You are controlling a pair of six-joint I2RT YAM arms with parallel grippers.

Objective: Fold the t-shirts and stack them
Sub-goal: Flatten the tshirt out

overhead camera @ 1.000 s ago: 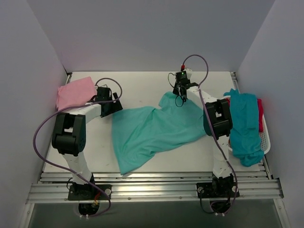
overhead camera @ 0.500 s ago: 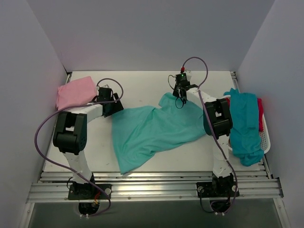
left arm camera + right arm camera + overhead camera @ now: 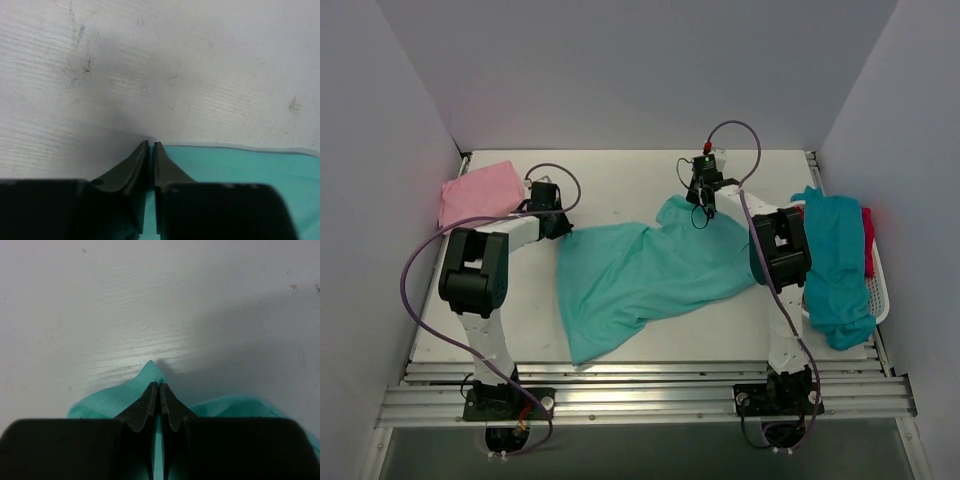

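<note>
Mint-teal t-shirt (image 3: 650,280) lies spread and rumpled mid-frame on the white surface (image 3: 620,180); right pincer (image 3: 159,386) is clamped together on a pinched-up peak of the shirt's upper edge, right of centre. Left pincer (image 3: 150,145) sits low at the shirt's upper-left corner, fingers drawn almost together with only a thin slit between them, tips right at the cloth's edge; cannot tell whether any cloth is caught. Folded pink t-shirt (image 3: 475,192) at upper left; darker teal t-shirt (image 3: 835,265) draped over the white basket (image 3: 882,295) at right edge, red t-shirt (image 3: 867,245) showing beneath it
</note>
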